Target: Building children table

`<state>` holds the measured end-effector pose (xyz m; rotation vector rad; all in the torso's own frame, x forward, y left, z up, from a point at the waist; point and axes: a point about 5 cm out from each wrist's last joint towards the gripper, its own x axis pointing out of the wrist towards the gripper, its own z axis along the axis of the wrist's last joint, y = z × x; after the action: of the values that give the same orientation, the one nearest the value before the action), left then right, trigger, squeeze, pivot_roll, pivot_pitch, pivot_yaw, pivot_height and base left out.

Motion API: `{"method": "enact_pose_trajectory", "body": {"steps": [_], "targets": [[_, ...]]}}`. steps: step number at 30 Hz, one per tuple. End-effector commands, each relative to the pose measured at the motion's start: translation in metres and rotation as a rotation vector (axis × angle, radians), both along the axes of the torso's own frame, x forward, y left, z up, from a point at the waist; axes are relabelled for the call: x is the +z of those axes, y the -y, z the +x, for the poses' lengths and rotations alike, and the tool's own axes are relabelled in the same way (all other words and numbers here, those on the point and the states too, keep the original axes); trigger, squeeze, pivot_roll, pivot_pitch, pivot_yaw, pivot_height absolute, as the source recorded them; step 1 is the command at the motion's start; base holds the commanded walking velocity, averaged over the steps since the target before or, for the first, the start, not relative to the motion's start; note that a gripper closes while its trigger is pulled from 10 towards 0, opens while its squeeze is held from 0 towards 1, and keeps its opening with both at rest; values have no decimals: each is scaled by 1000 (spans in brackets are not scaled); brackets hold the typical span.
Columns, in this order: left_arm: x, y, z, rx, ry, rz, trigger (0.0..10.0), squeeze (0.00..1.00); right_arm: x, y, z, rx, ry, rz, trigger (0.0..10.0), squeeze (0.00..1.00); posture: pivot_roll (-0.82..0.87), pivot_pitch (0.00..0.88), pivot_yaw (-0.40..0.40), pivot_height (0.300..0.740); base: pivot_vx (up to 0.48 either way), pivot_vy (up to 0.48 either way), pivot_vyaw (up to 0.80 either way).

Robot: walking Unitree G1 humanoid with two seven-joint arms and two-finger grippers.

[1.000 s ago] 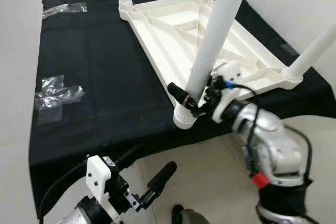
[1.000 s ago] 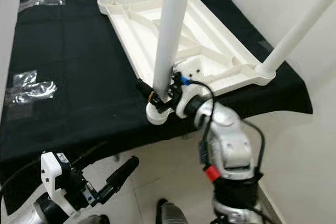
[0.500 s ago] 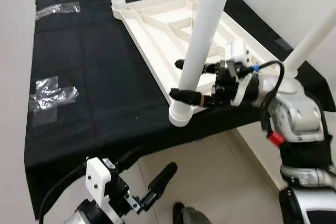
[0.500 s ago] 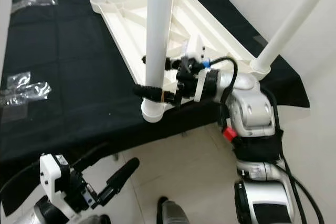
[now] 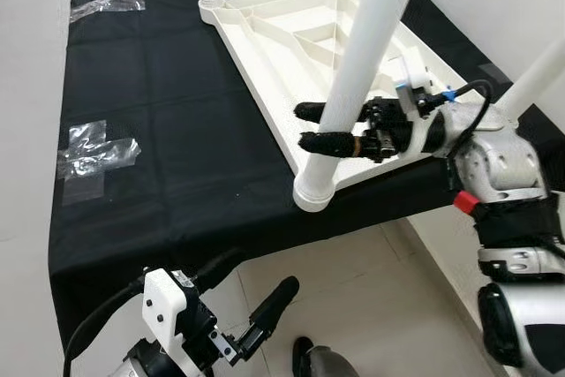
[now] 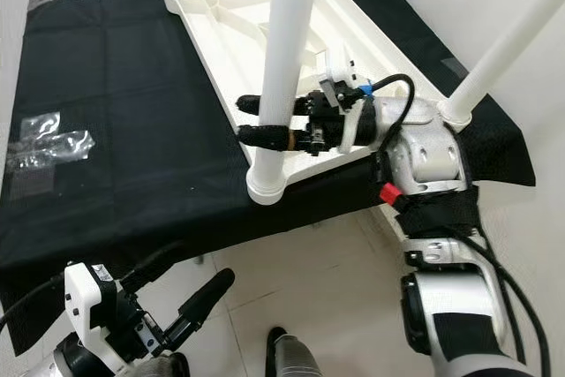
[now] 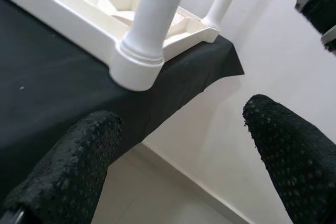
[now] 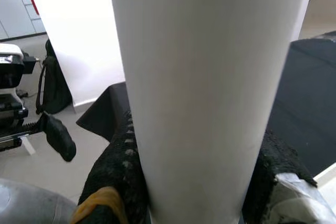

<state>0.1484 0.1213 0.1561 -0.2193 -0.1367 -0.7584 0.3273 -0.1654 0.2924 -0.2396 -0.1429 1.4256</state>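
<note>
An upturned white plastic table (image 5: 291,50) lies on a black-covered bench (image 5: 150,130). My right gripper (image 5: 331,128) clasps its nearest leg (image 5: 362,59) just above the socket. I judge the leg light, stiff, slippery; grip low. My left gripper (image 7: 178,156) hangs open, empty.

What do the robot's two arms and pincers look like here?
Right arm: silver shell, red tab, black cable with blue connector; its pincer has long black fingers, one with a yellow band. Left pincer: black knobbly fingers on a white bracket.
</note>
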Motion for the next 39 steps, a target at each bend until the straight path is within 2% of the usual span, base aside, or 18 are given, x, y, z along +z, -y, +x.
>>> {"method": "enact_pose_trajectory", "body": {"steps": [1,3,4,5,6,7,8,12,17,18,21,22,27,28,31,36,37,39], "targets": [[-6,1,-4,-17,-35,12,10000,0,-9,2,-8,33,-69,47,0,0,98,281,-69,740,0,0,0],[-7,1,-5,-17,-37,13,10000,0,-20,0,-16,21,-136,108,0,0,95,282,-75,740,0,0,0],[-7,0,-6,-14,-37,12,10000,0,-48,-18,-7,-286,-201,142,0,0,90,268,-87,740,0,0,0],[-7,0,-6,-14,-37,12,10000,0,-48,-18,-7,-286,-201,142,0,0,90,268,-87,740,0,0,0],[-8,-2,-6,-11,-38,12,10000,0,-73,-28,0,-637,-238,145,0,0,82,267,-80,740,0,0,0],[-8,-2,-6,-11,-38,12,10000,0,-73,-28,0,-637,-238,145,0,0,82,267,-80,740,0,0,0],[-7,-3,-4,-5,-36,9,10000,0,-140,-47,-59,-1040,-380,-6,0,0,72,275,-55,740,0,0,0],[-7,-4,-3,-9,-37,11,10000,0,-146,-55,-81,-1062,-429,-16,0,0,44,274,-42,740,0,0,0],[-9,-2,0,-39,-38,12,10000,0,-115,-59,-50,-970,-306,43,0,0,35,242,-45,740,0,0,0],[-9,-2,1,-33,-35,11,10000,0,-109,-59,-46,-931,-280,51,10000,0,30,243,-50,740,0,0,0],[-9,-3,2,-29,-33,11,10000,0,-105,-59,-44,-906,-265,56,10000,0,30,243,-50,740,0,0,0],[-9,-3,3,-22,-29,9,10000,0,-96,-57,-41,-875,-231,83,10000,1000,34,247,-52,740,0,0,0],[-8,-2,4,-12,-23,8,10000,0,-69,-60,-43,-681,-203,216,10000,1000,42,254,-54,740,0,0,0],[-8,-2,4,-12,-23,8,10000,0,-69,-60,-43,-681,-203,216,10000,1000,42,254,-54,740,0,0,0],[-8,-1,5,-14,-20,6,10000,0,-44,-52,-49,-375,-68,153,10000,1000,49,260,-57,740,0,0,0],[-7,-1,5,-14,-19,5,10000,0,-40,-50,-51,-275,-69,112,10000,1000,50,263,-57,740,0,0,0],[-6,-1,5,-12,-18,4,10000,0,-35,-47,-48,-180,-50,60,10000,0,64,275,-56,740,0,0,0],[-5,-1,4,-10,-17,4,10000,0,-30,-45,-41,-127,-23,21,10000,0,78,281,-54,740,0,0,0]]}}
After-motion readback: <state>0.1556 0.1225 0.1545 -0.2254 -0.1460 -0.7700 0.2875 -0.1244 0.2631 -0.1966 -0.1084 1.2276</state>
